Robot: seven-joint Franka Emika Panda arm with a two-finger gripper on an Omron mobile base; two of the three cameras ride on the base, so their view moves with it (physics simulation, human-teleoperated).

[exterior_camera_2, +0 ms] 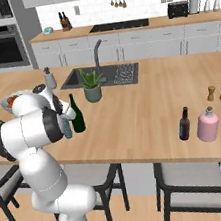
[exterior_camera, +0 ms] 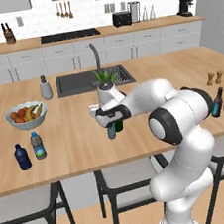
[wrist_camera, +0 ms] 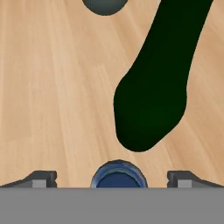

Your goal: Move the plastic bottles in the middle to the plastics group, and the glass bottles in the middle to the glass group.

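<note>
Matt wooden counter [wrist_camera: 52,87], dark-green glass bottle [wrist_camera: 153,100]

The bench [exterior_camera: 178,68] is pale honey wood with fine grain. The tall wine-style bottle [exterior_camera_2: 76,115] is very dark green, almost black from the hand view. The squat bottle [exterior_camera: 22,157] is solid dark blue with a dark cap; beside it the clear water bottle [exterior_camera: 37,146] wears a blue-green label. The slim bottle [exterior_camera_2: 184,124] is brown-black with a blue label. The jug [exterior_camera_2: 207,124] is pink. The two shakers [exterior_camera_2: 217,92] are brown wood. The bowl [exterior_camera: 25,116] is white, holding red, orange and yellow fruit.
</note>
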